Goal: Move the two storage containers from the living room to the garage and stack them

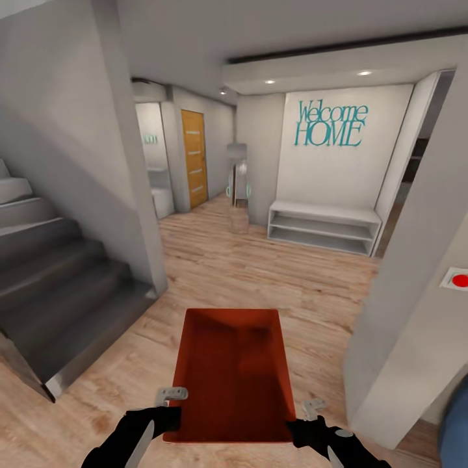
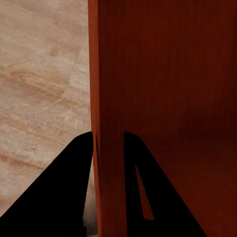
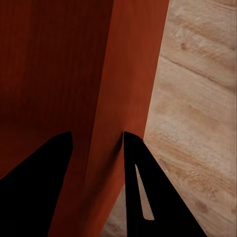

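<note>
I hold one orange-red storage container (image 1: 231,374) out in front of me above the light wood floor, its open top facing up. My left gripper (image 1: 172,398) is shut on the container's left wall (image 2: 106,98), one finger inside and one outside. My right gripper (image 1: 311,411) is shut on the right wall (image 3: 123,89) in the same way. The bin is empty inside.
A grey staircase (image 1: 58,286) rises at the left in front of a white wall. Ahead, a hallway with a white bench shelf (image 1: 324,227) under a "Welcome HOME" sign (image 1: 330,123), and an orange door (image 1: 194,159) farther back. A white wall corner (image 1: 403,325) stands close on my right.
</note>
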Tool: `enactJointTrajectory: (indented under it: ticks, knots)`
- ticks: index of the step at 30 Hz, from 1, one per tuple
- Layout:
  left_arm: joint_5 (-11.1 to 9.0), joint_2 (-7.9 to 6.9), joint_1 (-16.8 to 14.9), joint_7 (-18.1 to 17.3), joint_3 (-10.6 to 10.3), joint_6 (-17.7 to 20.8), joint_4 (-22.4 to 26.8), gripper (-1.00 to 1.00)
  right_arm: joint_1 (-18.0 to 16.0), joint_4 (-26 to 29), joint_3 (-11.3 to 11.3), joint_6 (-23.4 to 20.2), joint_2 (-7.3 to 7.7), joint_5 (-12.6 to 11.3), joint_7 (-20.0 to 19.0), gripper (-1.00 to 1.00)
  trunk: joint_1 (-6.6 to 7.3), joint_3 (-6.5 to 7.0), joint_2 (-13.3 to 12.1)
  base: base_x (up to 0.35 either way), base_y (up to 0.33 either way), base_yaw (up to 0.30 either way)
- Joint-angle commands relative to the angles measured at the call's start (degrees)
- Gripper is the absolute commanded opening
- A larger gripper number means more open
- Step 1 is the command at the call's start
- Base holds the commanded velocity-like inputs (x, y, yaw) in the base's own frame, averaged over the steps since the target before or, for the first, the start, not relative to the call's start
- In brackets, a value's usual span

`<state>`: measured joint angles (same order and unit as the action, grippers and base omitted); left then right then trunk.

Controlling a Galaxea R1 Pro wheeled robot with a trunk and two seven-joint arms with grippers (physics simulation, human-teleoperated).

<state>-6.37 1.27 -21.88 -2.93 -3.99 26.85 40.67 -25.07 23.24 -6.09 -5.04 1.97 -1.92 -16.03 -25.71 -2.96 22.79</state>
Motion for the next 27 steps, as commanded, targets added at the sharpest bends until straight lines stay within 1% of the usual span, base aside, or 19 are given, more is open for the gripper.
enactJointTrajectory:
  ticks: [1,6,10,15,19,24,27]
  knots:
    - [1.02,0.08,-0.06,1.87,5.66,0.34,0.09,-1.00,0.02,0.32,-0.77,-0.40,-0.03,-1.41,-1.48,-1.00,-0.07,-0.13,0.13,0.325,0.000,0.000]
    - [1.00,0.16,-0.07,1.87,5.65,0.39,0.10,-1.00,0.02,0.32,-0.81,-0.41,-0.03,-1.47,-1.36,-1.00,-0.07,-0.13,0.13,0.325,0.000,0.000]
    - [1.01,-0.09,-0.08,1.87,5.64,0.40,0.11,-1.00,0.02,0.32,-0.78,-0.41,-0.03,-1.56,-1.32,-1.00,-0.07,-0.13,0.13,0.325,0.000,0.000]
    - [1.04,0.28,-0.09,1.87,5.63,0.39,0.08,-1.00,0.02,0.32,-0.70,-0.39,-0.03,-1.73,-1.52,-1.00,-0.07,-0.13,0.13,0.325,0.000,0.000]
    - [1.02,0.00,-0.08,1.87,5.65,0.38,0.07,-1.00,0.02,0.32,-0.70,-0.33,-0.03,-1.63,-0.96,-1.00,-0.07,-0.13,0.13,0.325,0.000,0.000]
    - [0.92,0.38,-0.05,1.87,5.57,0.32,0.02,-1.00,0.02,0.32,-0.76,-0.32,-0.03,-1.60,-0.85,-1.00,-0.07,-0.13,0.13,0.325,0.000,0.000]
    - [0.92,0.36,-0.06,1.87,5.56,0.31,0.02,-1.00,0.02,0.32,-0.77,-0.32,-0.03,-1.59,-0.87,-1.00,-0.07,-0.13,0.13,0.325,0.000,0.000]
